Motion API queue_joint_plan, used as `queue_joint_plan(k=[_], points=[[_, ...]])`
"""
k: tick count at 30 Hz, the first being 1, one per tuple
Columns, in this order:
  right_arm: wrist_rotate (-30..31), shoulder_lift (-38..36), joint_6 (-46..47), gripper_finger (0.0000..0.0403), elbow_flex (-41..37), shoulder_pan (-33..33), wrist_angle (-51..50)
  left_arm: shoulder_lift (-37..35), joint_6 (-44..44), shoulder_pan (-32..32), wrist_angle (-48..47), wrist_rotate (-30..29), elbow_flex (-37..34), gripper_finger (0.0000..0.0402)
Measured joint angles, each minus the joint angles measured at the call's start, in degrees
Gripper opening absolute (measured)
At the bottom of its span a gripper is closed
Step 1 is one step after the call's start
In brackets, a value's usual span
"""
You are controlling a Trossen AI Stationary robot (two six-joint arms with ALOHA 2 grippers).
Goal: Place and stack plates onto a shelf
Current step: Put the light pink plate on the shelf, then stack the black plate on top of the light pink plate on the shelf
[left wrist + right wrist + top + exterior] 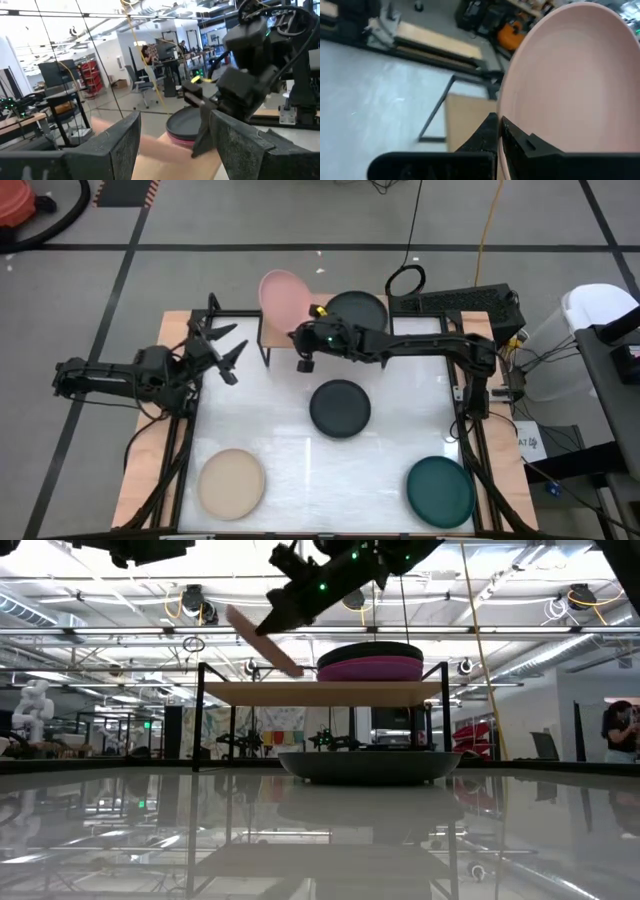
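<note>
My right gripper (300,338) is shut on a salmon pink plate (283,300) and holds it tilted above the left half of the shelf (300,693). On the shelf's right half sits a stack of plates (370,662), a charcoal one on top of purple and hot pink ones. A charcoal plate (340,408) lies flat on the table's middle, a beige plate (231,483) at the near left and a dark teal plate (440,490) at the near right. My left gripper (228,352) hovers open at the table's left, touching nothing. My right gripper pinches the salmon pink plate by its rim (507,107) between its two fingers (492,131), one on the upper face and one beneath. The fingers come from the table's right, slanting slightly down. The plate is lifted clear and tilted, its left edge (240,618) highest.
The shelf's thin black legs (200,725) stand on the far part of the white table (270,440). The right arm (420,345) reaches across the shelf's front edge. Cables and a black rack (460,300) lie beyond the far right corner.
</note>
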Motion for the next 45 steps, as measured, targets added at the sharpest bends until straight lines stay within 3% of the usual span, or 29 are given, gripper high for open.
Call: queue_joint_plan(k=[15,19,25,32,40,45], points=[[-0.7,1.1,3.4,0.0004,0.0,-0.1,-9.1,1.3,-0.8,0.0,0.3,0.0,0.0,0.0241],[-0.3,1.1,3.5,0.0015,0.0,-0.1,-9.2,1.3,-0.9,0.0,0.3,0.0,0.0,0.0241],[5.3,1.1,4.0,0.0042,0.0,-0.1,-8.9,1.3,-1.0,0.0,0.3,0.0,0.0,0.0241],[5.3,0.9,4.8,0.0080,0.0,-0.2,-8.3,1.3,-1.0,0.0,0.2,0.0,0.0,0.0241],[5.3,-6.9,4.9,0.0087,-0.1,4.1,-8.7,1.3,-2.1,0.0,-0.6,0.1,-0.1,0.0241],[12.5,-12.6,4.5,0.0079,-0.7,8.5,-11.5,2.8,-3.4,0.0,-2.7,3.6,-0.1,0.0241]])
